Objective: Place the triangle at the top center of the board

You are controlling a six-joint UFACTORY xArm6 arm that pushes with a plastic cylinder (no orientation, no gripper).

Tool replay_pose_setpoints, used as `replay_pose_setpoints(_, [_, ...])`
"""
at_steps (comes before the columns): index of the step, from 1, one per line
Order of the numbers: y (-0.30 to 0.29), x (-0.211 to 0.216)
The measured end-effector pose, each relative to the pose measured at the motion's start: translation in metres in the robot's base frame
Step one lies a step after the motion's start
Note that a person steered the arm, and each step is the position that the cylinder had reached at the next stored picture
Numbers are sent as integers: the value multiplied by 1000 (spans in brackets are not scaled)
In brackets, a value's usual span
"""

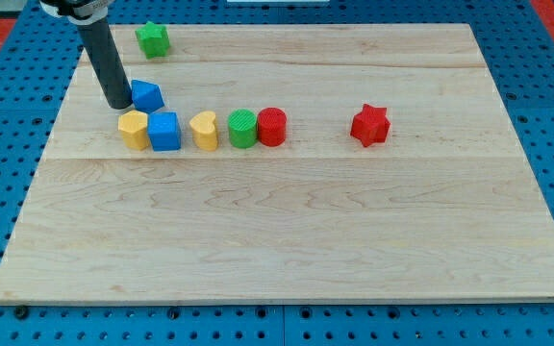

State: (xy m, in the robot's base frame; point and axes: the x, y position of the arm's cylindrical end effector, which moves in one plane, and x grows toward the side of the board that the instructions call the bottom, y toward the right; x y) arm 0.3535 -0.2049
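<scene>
My tip (119, 103) rested on the board (287, 231) near its upper left part, pressed against the left side of the blue triangle (147, 95), with the rod rising from it toward the view's top left. The arm carried no gripper, so there was nothing to stand apart or together: only the bare rod end, touching the triangle and clamped on nothing.

The triangle lay well left of the board's centre line and some way below the top edge, just above a row of blocks. That row ran left to right across the upper middle of the board. First came a yellow block (134, 129) with angled faces, its exact shape hard to make out, then a blue cube (164, 131) touching it on the right. The triangle sat just above the seam between those two, very near them; I could not tell whether it touched them. A small gap followed, then a yellow heart (204, 130), another small gap, then a green cylinder (242, 128) and a red cylinder (271, 126) side by side and touching.

A red star (370, 125) stood alone, well apart to the view's right of the row. A green star (152, 39) sat near the top edge, above and slightly right of my tip, well apart from the triangle
</scene>
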Motion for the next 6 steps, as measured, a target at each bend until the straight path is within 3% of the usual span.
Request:
replay_pose_setpoints(3, [21, 0])
replay_pose_setpoints(5, [81, -13])
replay_pose_setpoints(6, [139, -14])
